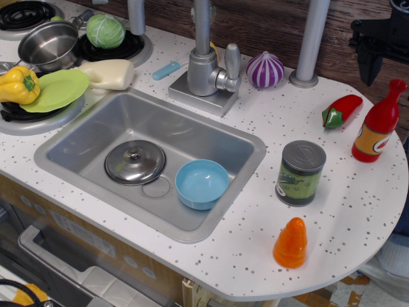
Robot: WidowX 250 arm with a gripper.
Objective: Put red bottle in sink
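At the far left, a black burner (22, 11) is cut off by the top edge, and a steel pot (48, 45) sits on the stove below it with its handle running toward a green cabbage (105, 31). A yellow pepper (18, 84) lies on a light green plate (57, 89), the pepper partly cropped by the left edge, and a cream-coloured piece (108, 73) rests just beside the plate. The sink (83, 137) is sunk into the white speckled bench (255, 249); inside it a round metal lid (135, 162) lies flat and a blue bowl (202, 183) stands near it, the two apart. Behind the basin a small blue item (166, 70) lies near the grey faucet (208, 67), whose spout runs out of the top of the view. Further right are a purple onion (264, 69), a grey post (309, 45) also cut off at the top, a green-labelled can (300, 173), an orange cone (291, 243) near the front edge, and a red chili pepper (342, 109). The red bottle (379, 123) stands upright on the bench near the right rim, well apart from the sink. The dark tool (383, 39) hangs above it at the upper right corner, mostly cropped by the frame; whether its jaws are apart or together I cannot tell, and it touches nothing.
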